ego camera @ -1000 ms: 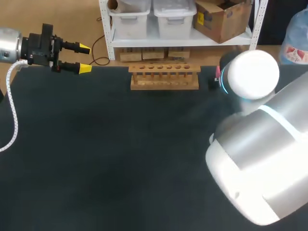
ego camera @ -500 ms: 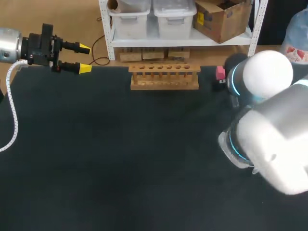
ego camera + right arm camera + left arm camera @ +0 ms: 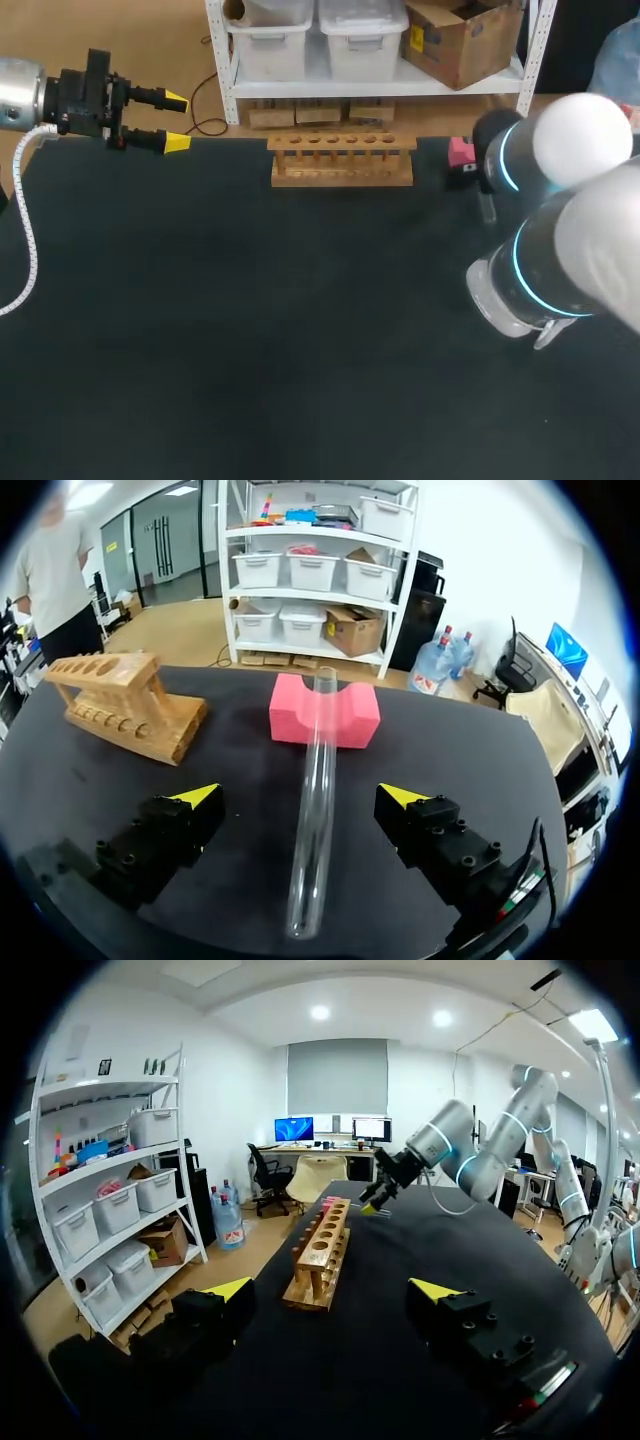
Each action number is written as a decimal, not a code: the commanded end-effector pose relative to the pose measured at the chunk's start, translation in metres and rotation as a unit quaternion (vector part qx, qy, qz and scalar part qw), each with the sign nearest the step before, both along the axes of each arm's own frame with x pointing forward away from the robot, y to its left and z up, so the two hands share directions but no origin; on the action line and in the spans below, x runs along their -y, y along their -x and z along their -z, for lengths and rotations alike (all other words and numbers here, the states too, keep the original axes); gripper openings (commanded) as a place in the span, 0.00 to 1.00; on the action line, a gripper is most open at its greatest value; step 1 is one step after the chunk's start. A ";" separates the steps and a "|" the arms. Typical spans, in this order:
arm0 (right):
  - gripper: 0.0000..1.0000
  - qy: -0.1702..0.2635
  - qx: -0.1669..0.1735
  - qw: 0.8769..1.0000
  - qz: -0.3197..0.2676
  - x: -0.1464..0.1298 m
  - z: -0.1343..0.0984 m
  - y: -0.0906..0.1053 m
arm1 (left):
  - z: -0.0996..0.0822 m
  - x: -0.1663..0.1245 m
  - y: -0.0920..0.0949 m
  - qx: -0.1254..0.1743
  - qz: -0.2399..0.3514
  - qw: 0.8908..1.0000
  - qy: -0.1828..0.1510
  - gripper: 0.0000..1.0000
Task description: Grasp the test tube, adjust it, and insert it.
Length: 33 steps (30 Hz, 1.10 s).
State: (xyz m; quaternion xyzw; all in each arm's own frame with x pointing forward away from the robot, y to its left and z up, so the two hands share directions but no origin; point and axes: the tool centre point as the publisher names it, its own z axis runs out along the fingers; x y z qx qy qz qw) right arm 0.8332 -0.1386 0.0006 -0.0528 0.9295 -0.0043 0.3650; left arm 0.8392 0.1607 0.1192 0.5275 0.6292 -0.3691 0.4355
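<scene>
A clear glass test tube (image 3: 315, 800) lies on the black table, its far end resting in the notch of a pink foam block (image 3: 323, 712). My right gripper (image 3: 300, 798) is open and straddles the tube, a yellow tip on each side, neither touching it. From above, my right arm (image 3: 560, 230) hides that gripper; only the pink block (image 3: 460, 152) and a bit of the tube (image 3: 487, 208) show. The wooden rack (image 3: 342, 160) stands at the back middle. My left gripper (image 3: 172, 120) hangs open and empty over the back left corner.
The rack (image 3: 125, 705) stands well off to the side of my right gripper, left of the block. In the left wrist view the rack (image 3: 322, 1252) is straight ahead of the open left gripper (image 3: 333, 1290). The black table (image 3: 250, 330) stretches bare across the front and middle.
My right arm has lowered its gripper a little, uncovering more of the pink block and of the tube in the head view. The left arm has not moved.
</scene>
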 end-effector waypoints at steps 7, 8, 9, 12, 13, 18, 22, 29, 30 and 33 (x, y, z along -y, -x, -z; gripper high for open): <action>0.78 -0.052 -0.019 0.997 -0.062 0.002 0.008 -0.013 | 0.001 0.000 0.002 0.003 -0.003 1.000 0.000 1.00; 0.78 -0.051 -0.020 0.997 -0.062 0.002 0.009 -0.014 | 0.001 0.000 0.002 0.003 -0.003 1.000 0.000 1.00; 0.78 -0.050 -0.021 0.997 -0.063 0.002 0.010 -0.014 | 0.001 0.000 0.002 0.003 -0.003 1.000 0.000 1.00; 0.79 -0.048 -0.024 0.997 -0.062 0.002 0.012 -0.016 | 0.001 0.000 0.002 0.003 -0.003 1.000 0.000 1.00; 0.79 -0.047 -0.026 0.997 -0.061 0.003 0.013 -0.017 | 0.001 0.000 0.002 0.003 -0.003 1.000 0.000 1.00; 0.66 -0.043 -0.030 0.997 -0.056 0.004 0.016 -0.021 | 0.001 0.000 0.002 0.003 -0.003 1.000 0.000 1.00; 0.54 -0.041 -0.032 0.997 -0.050 0.005 0.018 -0.023 | 0.001 0.000 0.002 0.003 -0.003 1.000 0.000 1.00; 0.48 -0.034 -0.034 0.998 -0.042 0.007 0.019 -0.024 | 0.001 0.000 0.002 0.003 -0.003 1.000 0.000 1.00; 0.48 -0.033 -0.034 0.998 -0.041 0.008 0.018 -0.024 | 0.001 0.000 0.002 0.003 -0.003 1.000 0.000 1.00; 0.49 -0.030 -0.034 0.998 -0.039 0.009 0.018 -0.024 | 0.001 0.000 0.002 0.003 -0.003 1.000 0.000 1.00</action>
